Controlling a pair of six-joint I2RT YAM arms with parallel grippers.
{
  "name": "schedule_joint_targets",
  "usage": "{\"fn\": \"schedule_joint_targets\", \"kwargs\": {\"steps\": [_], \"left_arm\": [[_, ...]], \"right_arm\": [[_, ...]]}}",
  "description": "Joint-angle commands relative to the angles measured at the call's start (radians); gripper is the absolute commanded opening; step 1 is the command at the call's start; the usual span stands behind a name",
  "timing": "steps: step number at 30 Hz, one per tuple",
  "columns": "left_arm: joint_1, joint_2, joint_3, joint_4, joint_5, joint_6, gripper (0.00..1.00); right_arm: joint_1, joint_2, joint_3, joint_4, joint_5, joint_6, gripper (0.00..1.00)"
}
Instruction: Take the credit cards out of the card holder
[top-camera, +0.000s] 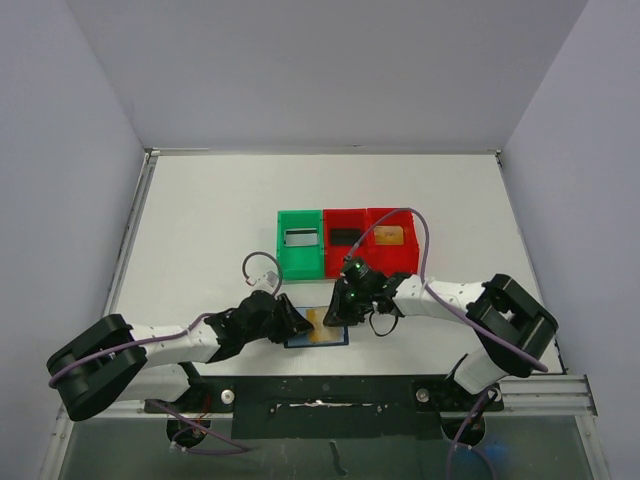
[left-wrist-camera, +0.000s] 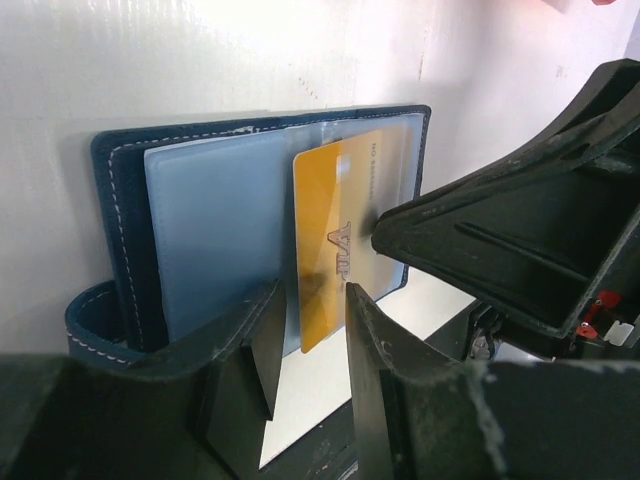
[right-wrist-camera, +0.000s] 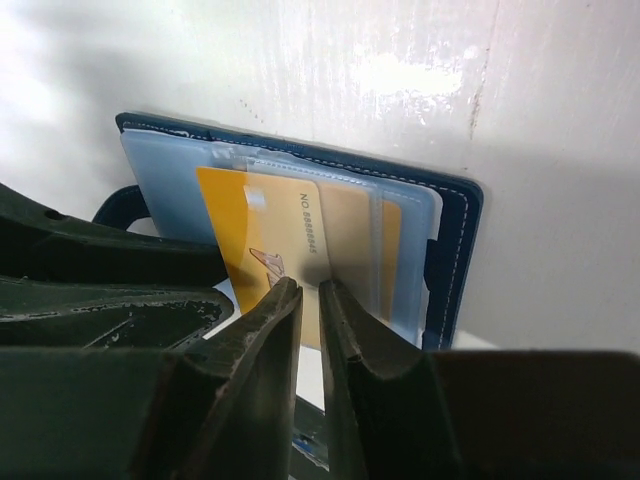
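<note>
Near the front edge of the tabletop (top-camera: 200, 230), the two arms meet at the open card holder (left-wrist-camera: 112, 200), which lies flat just ahead of their bases. The left gripper (left-wrist-camera: 312, 300) has its jaws apart, straddling the lower edge of a gold card (left-wrist-camera: 335, 230) that sticks partway out of a clear pocket. Opposite it, the right gripper (right-wrist-camera: 311, 292) has its jaws almost together at the same card's edge. Whether they actually pinch it cannot be told from the wrist view.

The step in hand appears to be drawing this card free. To do it well, one gripper should pin the blue cover down. The other should take a firm nip on the exposed edge and pull straight along the pocket's opening, keeping low so the plastic sleeve does not lift.

Beyond, a green bin (top-camera: 300, 262) and two red bins (top-camera: 347, 262) stand in a row, each apparently holding a card.
</note>
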Motion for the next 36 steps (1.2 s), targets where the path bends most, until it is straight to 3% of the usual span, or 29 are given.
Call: {"fn": "schedule_joint_targets", "kwargs": {"steps": [1,5,8,11,17,23,31,36], "left_arm": [[0.007,0.014,-0.021,0.030,0.014,-0.003,0.30],[0.006,0.023,-0.054,0.097,0.005,-0.047,0.21],[0.009,0.020,-0.123,0.219,-0.018,-0.114,0.08],[0.012,0.025,-0.133,0.265,-0.016,-0.119,0.05],[0.004,0.060,-0.112,0.281,0.000,-0.129,0.17],[0.004,0.034,-0.119,0.248,-0.019,-0.133,0.29],[0.004,0.090,-0.062,0.170,-0.010,-0.110,0.32],[0.003,0.133,-0.046,0.199,0.001,-0.110,0.33]], "right_arm": [[0.024,0.007,-0.052,0.007,0.086,0.034,0.17],[0.045,-0.070,-0.090,-0.060,0.225,0.099,0.17],[0.040,-0.105,-0.136,-0.010,0.209,0.104,0.18],[0.038,-0.097,-0.145,0.015,0.171,0.085,0.17],[0.041,-0.094,-0.132,0.053,0.136,0.083,0.16],[0.042,-0.158,-0.057,-0.029,0.188,0.045,0.17],[0.042,-0.136,-0.096,0.128,0.148,0.082,0.20],[0.045,-0.068,-0.102,0.126,0.134,0.087,0.19]]}}
